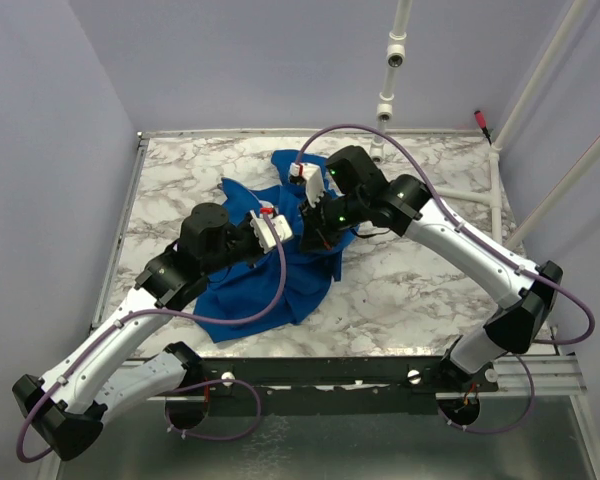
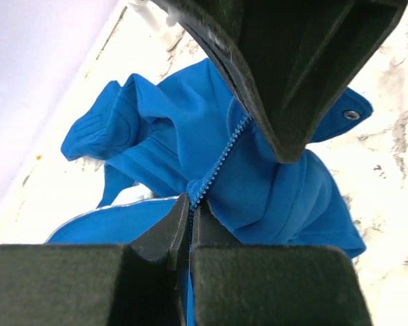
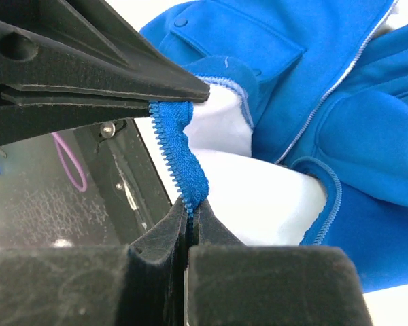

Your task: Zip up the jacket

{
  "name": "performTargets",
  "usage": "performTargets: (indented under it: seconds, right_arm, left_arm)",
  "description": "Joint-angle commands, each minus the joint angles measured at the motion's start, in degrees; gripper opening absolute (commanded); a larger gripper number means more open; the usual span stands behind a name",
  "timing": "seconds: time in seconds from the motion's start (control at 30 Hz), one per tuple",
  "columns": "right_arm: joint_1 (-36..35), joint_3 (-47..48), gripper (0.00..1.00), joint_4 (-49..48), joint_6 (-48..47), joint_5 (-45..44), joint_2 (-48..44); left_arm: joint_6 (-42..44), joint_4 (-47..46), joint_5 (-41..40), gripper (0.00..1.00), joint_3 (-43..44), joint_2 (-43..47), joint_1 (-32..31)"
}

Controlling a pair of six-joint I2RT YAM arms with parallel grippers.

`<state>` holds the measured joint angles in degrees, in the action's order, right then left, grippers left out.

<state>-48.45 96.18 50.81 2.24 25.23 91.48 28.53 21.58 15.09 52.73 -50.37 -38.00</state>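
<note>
1. Left gripper [image 2: 190, 213]. Its black padded fingers [image 2: 156, 239] fill the lower edge of the left wrist view. The tips are pressed together and clenched on the blue zipper tape [image 2: 217, 159], right at the foot of the visible run of teeth.
2. Right gripper [image 3: 189, 212]. Its fingers [image 3: 221, 234] sit closest to the lens in the right wrist view. They are clamped tight on the same tape, which rises from them as a short, curved strip. The left gripper's tip pinches the strip's upper end at upper left.
3. Jacket [image 1: 242, 296]. Royal-blue fabric, crumpled in a heap on the marble table [image 1: 180, 180], around the middle and slightly to the left. The part between the two pincers is lifted. White lining [image 3: 258, 187] shows beside the raised tape. A second zipper edge [image 3: 340, 81] runs diagonally across the blue cloth behind it. A metal eyelet [image 2: 351, 114] sits on a fold at the right of the left wrist view.
4. Left arm [image 1: 130, 330]. It runs from its base at lower left, with the elbow low at the near corner. The forearm angles up and right to the jacket's centre.
5. Right arm [image 1: 460, 245]. Its elbow juts out at the right edge, and the forearm slants up and left. The wrist meets the left one over the cloth.
6. Purple cables [image 1: 380, 133]. One loops along each arm.
7. White pipe [image 1: 392, 55]. Upright, behind the table's far edge.
</note>
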Motion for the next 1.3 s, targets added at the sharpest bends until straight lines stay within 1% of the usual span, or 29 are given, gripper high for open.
performTargets:
  seconds: [0.0,0.2,0.3,0.47,0.53,0.6,0.67,0.73,0.77,0.83,0.97,1.03,1.1,1.13,1.17,1.2,1.23,1.27]
  right_arm:
    - [0.63,-3.15,0.01,-7.48,-1.71,-0.71,-4.46]
    - [0.72,-3.26,0.01,-6.75,-4.49,0.57,-4.92]
    - [0.72,-3.41,0.01,-6.17,-5.26,1.02,-4.57]
    - [1.42,-4.16,0.01,-6.51,-5.66,-2.64,-4.43]
    - [1.76,-4.41,0.01,-7.73,-5.63,-6.01,-4.47]
    - [1.84,-4.7,0.01,-10.19,-5.69,-11.22,-4.77]
    - [1.78,-6.8,0.01,-15.42,-6.78,-16.51,-6.51]
    - [1.79,-10.81,0.01,-21.95,-9.14,-17.58,-9.64]
    - [1.78,-12.89,0.05,-24.96,-10.75,-17.5,-11.44]
    - [1.78,-16.34,0.16,-29.08,-13.93,-17.09,-14.76]
    - [1.82,-21.42,0.33,-31.26,-21.77,-13.88,-20.4]
    - [1.91,-25.06,0.44,-32.68,-24.23,-9.74,-24.32]
    - [2.58,-26.62,0.56,-32.46,-25.97,-2.68,-27.38]
    - [3.22,-26.62,0.66,-31.84,-26.33,0.96,-28.2]
    - [4.22,-26.46,0.83,-31.68,-26.27,4.54,-28.63]
    - [5.22,-26.45,0.97,-32.38,-25.49,7.87,-28.79]
    - [6.26,-26.55,1.0,-34.02,-24.36,11.17,-28.71]
    - [6.69,-26.83,1.0,-35.98,-23.32,13.97,-28.37]
  left_arm:
    - [-3.92,3.73,3.96,0.0,2.51,-0.69,0.08]
    - [-2.22,3.65,0.13,0.0,1.83,-0.21,0.08]
    - [-1.27,3.65,-0.2,0.0,2.17,-0.34,0.02]
    - [-1.2,6.28,1.79,0.0,4.44,-0.8,0.02]
    - [-1.67,8.37,3.5,0.0,5.83,-1.38,0.05]
    - [-2.52,10.47,5.58,0.0,7.1,-2.08,0.03]
    - [-3.94,11.94,7.61,0.0,8.25,-3.03,0.02]
    - [-5.83,12.96,9.87,0.0,9.47,-4.08,0.05]
    - [-6.63,13.31,10.94,0.0,10.28,-4.64,0.02]
    - [-8.46,13.56,13.53,0.0,11.65,-5.59,0.08]
    - [-11.96,13.58,19.37,0.0,14.11,-7.41,0.03]
    - [-12.97,13.39,20.6,0.0,14.94,-7.8,0.04]
    - [-14.15,12.65,21.52,0.0,15.31,-7.86,0.05]
    - [-14.9,12.14,22.0,0.0,15.33,-7.97,0.05]
    - [-15.88,11.47,22.59,0.0,15.3,-7.91,0.1]
    - [-16.7,10.94,23.25,0.0,15.25,-7.84,0.08]
    - [-17.38,10.55,24.14,0.0,15.22,-7.75,0.07]
    - [-17.82,10.32,24.92,0.0,15.21,-7.59,0.03]
